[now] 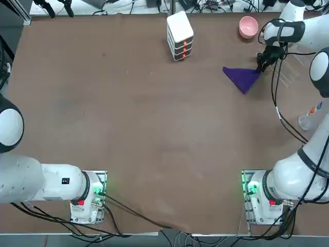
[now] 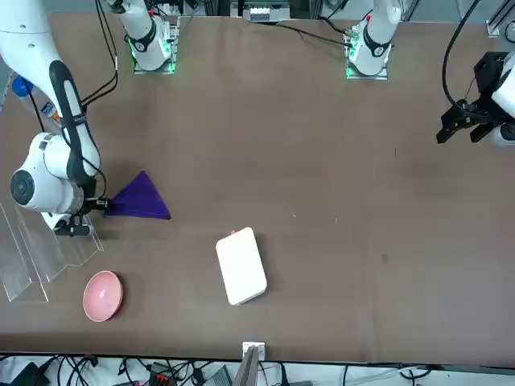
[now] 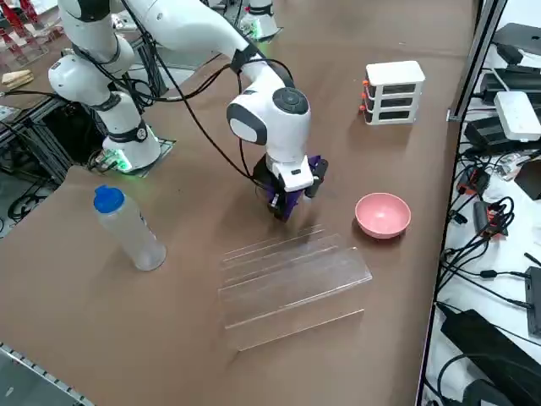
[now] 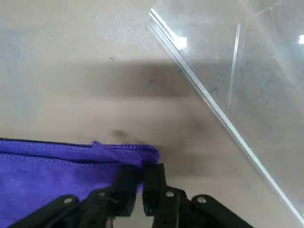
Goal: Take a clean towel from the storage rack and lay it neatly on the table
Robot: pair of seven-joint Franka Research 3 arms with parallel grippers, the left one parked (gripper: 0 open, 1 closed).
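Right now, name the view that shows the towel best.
The top view: the whole towel lies in sight as a triangle, one corner in the right gripper. The front view shows it nearly as well, the wrist view only an edge, and in the right side view the arm hides most of it.

Colour rundown: the towel is a deep purple, plain with no pattern, just a stitched hem in the same purple along its edge. The right gripper pinching its corner is black, on a white arm with black cables. The table is flat matte brown all over. The storage rack is see-through clear plastic, so mostly you see brown through it. The bowl is pink. The stacked box is white with small orange marks down one side. The bottle is clear with a blue cap.
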